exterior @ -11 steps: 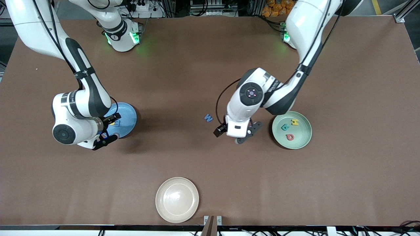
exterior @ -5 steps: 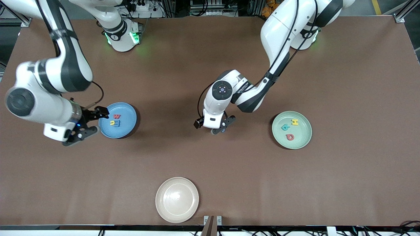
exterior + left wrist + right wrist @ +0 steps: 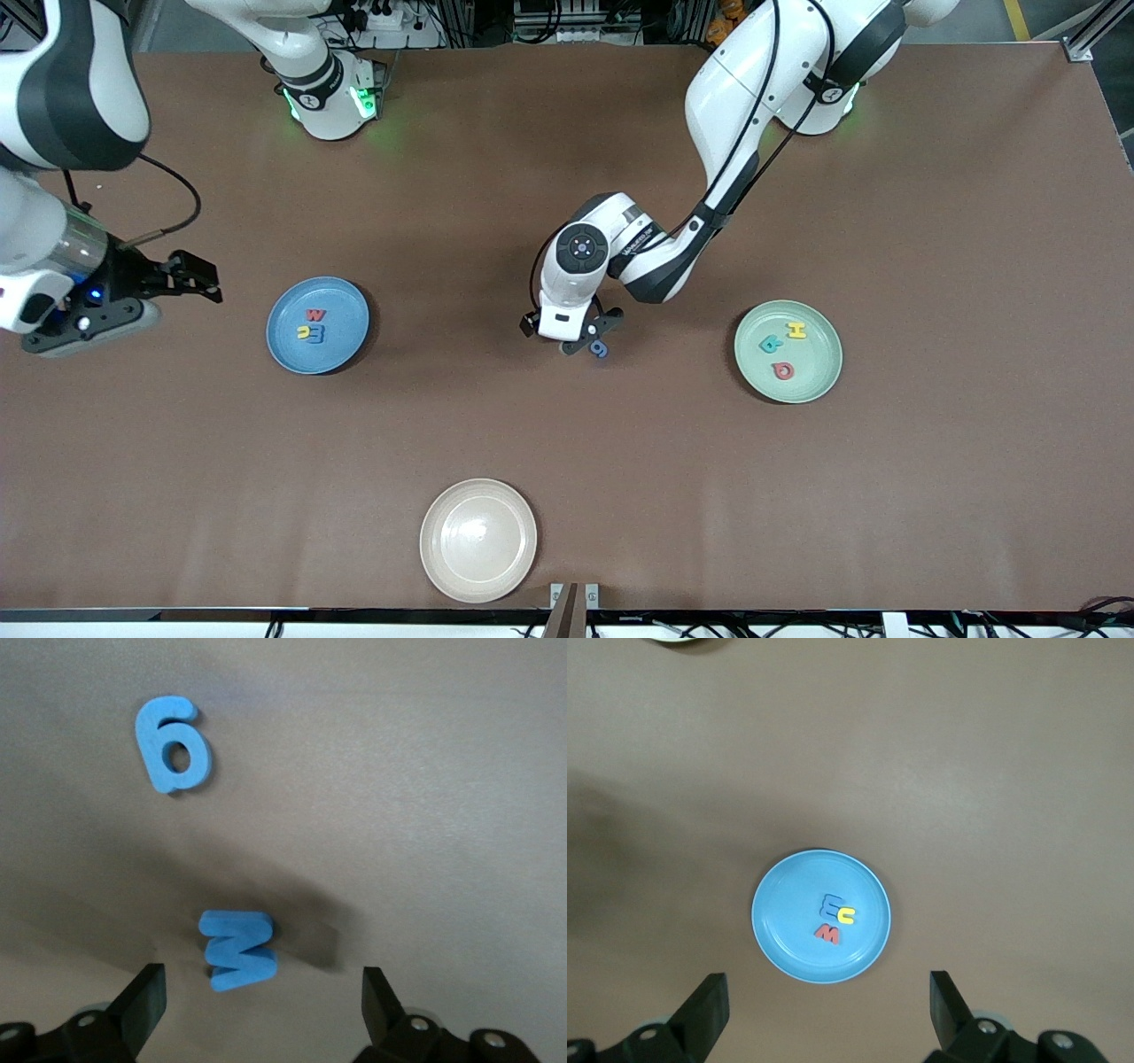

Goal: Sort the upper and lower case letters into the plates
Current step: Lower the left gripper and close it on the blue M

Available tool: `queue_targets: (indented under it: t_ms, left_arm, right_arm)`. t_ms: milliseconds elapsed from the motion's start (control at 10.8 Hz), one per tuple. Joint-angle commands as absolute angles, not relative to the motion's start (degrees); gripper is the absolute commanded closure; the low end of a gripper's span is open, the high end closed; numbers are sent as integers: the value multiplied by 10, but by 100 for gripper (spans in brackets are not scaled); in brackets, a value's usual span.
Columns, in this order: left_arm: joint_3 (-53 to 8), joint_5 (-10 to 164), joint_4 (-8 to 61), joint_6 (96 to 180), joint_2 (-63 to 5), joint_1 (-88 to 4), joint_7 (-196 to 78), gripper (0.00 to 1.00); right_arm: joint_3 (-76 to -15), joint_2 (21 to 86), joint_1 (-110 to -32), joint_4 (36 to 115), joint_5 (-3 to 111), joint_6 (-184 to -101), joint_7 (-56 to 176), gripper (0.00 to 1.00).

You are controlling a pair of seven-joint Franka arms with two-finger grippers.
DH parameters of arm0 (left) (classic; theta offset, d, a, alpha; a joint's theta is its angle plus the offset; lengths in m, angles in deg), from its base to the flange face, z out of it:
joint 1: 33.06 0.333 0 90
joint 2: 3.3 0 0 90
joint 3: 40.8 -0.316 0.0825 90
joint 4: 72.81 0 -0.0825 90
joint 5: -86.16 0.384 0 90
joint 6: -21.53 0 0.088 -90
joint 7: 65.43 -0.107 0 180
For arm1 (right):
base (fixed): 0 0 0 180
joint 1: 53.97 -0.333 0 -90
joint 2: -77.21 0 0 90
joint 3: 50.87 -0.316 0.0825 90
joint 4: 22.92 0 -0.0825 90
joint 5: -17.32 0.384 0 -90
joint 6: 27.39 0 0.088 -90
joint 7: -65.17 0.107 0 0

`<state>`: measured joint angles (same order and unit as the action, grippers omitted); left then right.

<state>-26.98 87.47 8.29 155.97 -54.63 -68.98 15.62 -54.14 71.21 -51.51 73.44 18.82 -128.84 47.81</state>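
Note:
My left gripper [image 3: 592, 332] is low over mid-table, open, its fingers [image 3: 146, 992] either side of a small blue zigzag letter [image 3: 237, 950] lying flat on the table; it touches neither finger. A blue round-bellied letter [image 3: 173, 744] lies close by [image 3: 601, 350]. The blue plate [image 3: 341, 306] holds a red, a yellow and a blue letter [image 3: 834, 920]. The pale green plate [image 3: 819, 354] holds a yellow, a teal and a red-pink letter. My right gripper [image 3: 168, 297] hangs open and empty, high beside the blue plate [image 3: 784, 921], toward the right arm's end.
A cream-beige plate [image 3: 478, 540] with nothing on it sits near the table's front edge, nearer the front camera than both other plates. Bare brown table [image 3: 567, 443] lies between the plates.
My left gripper moved from beside the green plate toward mid-table and came down around the blue zigzag letter. My right gripper drew back from over the blue plate and rose.

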Motion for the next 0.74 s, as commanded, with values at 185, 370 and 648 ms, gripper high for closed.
queue_targets:
  t_ms: [185, 370, 648]
  left_arm:
    - [-280, 875, 69, 1541, -562, -693, 133, 28]
    - [-281, 875, 69, 1541, -563, -693, 133, 49]
    - [-281, 874, 68, 1541, -562, -692, 131, 75]
  right_arm:
    - [-532, 727, -519, 710, 197, -1273, 519, 0]
    - [-532, 728, -515, 698, 198, -1272, 521, 0]
    - [-524, 733, -511, 688, 199, -1271, 587, 0]
